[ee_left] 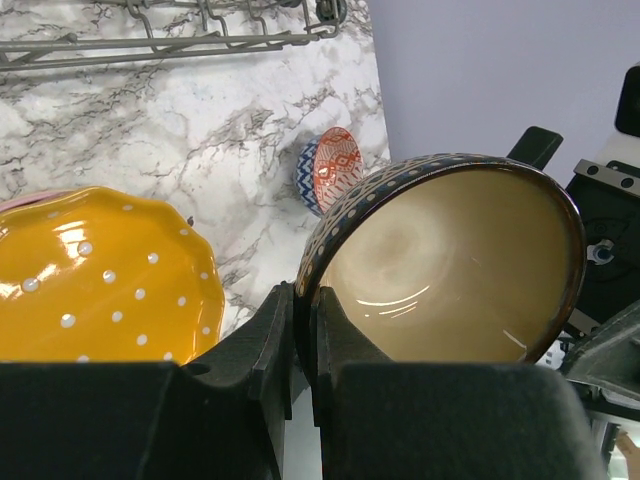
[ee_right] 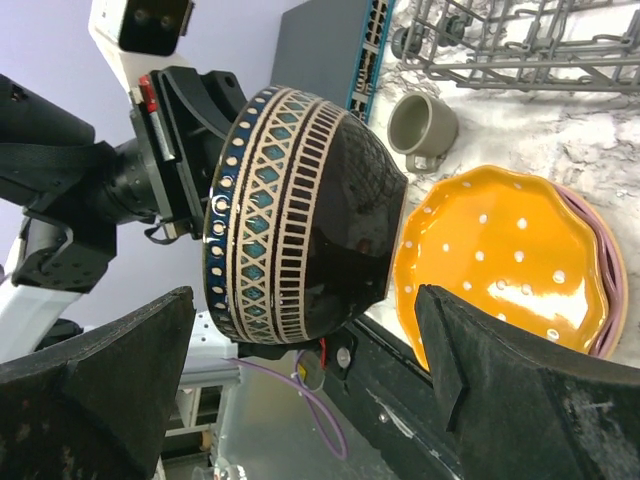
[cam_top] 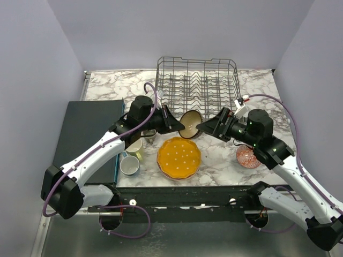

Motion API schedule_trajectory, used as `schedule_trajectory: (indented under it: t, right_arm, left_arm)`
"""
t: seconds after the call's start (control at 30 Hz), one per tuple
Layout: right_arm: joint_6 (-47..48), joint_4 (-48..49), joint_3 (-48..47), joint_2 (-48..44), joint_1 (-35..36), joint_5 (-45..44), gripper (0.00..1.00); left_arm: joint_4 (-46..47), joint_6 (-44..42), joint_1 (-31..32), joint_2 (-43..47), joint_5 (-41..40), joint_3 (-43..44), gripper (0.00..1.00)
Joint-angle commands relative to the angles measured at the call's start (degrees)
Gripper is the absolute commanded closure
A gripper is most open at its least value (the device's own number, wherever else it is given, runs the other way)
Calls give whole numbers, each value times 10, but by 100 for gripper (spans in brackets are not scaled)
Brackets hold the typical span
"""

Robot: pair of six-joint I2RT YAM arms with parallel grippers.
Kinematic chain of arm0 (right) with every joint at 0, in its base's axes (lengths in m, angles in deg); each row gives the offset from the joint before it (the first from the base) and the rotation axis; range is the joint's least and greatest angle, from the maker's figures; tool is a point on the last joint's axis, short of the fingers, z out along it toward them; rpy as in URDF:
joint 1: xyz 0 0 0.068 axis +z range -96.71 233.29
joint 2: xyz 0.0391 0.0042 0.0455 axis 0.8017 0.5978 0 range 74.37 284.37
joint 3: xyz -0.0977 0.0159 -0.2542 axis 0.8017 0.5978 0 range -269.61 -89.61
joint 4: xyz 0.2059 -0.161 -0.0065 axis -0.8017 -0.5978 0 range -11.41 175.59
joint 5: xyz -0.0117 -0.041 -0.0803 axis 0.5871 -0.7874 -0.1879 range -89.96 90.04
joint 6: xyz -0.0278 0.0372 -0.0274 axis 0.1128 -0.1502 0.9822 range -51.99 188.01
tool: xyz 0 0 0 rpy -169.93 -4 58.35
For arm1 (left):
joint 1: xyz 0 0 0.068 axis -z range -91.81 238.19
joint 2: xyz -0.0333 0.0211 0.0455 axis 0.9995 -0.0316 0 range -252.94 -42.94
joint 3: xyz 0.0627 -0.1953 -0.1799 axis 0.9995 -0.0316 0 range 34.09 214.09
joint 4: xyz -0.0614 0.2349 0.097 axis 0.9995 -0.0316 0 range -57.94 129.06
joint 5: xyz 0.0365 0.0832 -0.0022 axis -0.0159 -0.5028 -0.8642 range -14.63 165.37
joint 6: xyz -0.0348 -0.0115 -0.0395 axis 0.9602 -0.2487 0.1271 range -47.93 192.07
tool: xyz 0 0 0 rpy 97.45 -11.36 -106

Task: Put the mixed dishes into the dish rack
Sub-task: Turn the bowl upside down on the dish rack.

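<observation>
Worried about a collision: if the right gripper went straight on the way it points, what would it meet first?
The patterned bowl, held by the left gripper, dead ahead of the open right gripper.

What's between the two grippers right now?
The patterned brown bowl, pinched by its rim in the left gripper, tilted on its side. The right gripper faces it, open. The top view shows it best.

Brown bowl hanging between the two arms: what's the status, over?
Left gripper shut on rim of brown bowl, held aloft. Right gripper open, fingers flanking it. Dish rack just beyond; orange plate lies near.
</observation>
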Motion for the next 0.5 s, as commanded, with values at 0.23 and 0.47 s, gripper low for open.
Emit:
schedule_trajectory:
  t: [0.23, 0.47]
  right_arm:
    - [-26, 77, 18, 0, 1, 18, 0]
    - [-39, 104, 24, 4, 1, 23, 2]
  left_arm:
    - [81, 37, -9, 24, 46, -8, 100]
    - [88, 43, -10, 29, 46, -14, 100]
